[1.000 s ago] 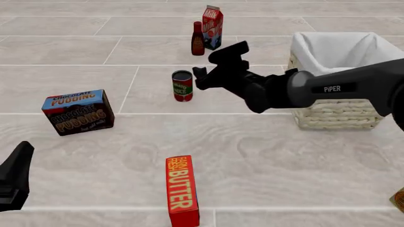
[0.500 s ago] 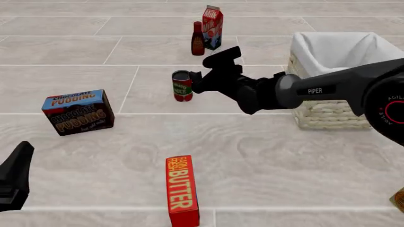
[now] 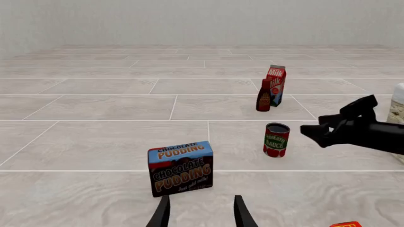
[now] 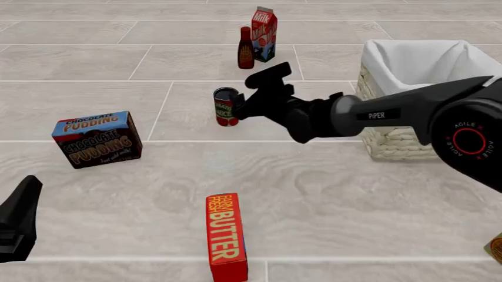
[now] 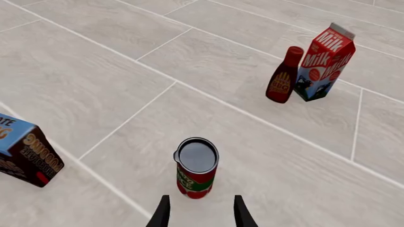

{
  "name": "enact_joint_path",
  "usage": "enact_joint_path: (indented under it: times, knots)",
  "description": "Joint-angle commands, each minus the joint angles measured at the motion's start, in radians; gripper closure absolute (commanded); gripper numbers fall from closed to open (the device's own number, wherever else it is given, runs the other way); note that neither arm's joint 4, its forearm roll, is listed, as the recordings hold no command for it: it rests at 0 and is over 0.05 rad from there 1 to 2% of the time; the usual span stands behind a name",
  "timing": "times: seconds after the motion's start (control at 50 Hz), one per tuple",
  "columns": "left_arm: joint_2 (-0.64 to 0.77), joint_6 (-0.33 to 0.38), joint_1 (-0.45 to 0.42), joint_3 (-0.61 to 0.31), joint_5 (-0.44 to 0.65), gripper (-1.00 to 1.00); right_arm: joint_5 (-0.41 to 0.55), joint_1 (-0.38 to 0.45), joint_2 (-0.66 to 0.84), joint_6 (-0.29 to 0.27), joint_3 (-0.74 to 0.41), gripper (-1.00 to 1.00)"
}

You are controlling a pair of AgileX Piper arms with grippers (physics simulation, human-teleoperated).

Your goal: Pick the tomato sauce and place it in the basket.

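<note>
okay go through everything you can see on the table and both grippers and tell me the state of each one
Tomato sauce can: upright, on the table, not gripped.
Right gripper: open, right beside the can.
Left gripper: open, holding nothing.
Basket: upright, nothing visible inside.
Dark red bottle: upright, capped.
Milk carton: upright, closed.
Pudding box: resting on the table, closed.
Butter box: lying flat.

Even, bright, diffuse light fills all three renders; everything is sharp edge to edge, without glare, and shadows on the pale bench [image 4: 330, 200] are very faint.
</note>
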Motion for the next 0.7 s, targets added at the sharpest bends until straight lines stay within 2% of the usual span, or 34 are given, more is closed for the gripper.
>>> enact_joint_path:
  times: [0.02, 0.7]
  knots:
    - [0.000, 0.000, 0.000, 0.000, 0.000, -1.00, 0.013, 0.003, 0.030, -0.001, -0.033, -1.00]
    - [0.000, 0.000, 0.000, 0.000, 0.000, -1.00, 0.053, -0.002, 0.116, 0.010, -0.146, -1.00]
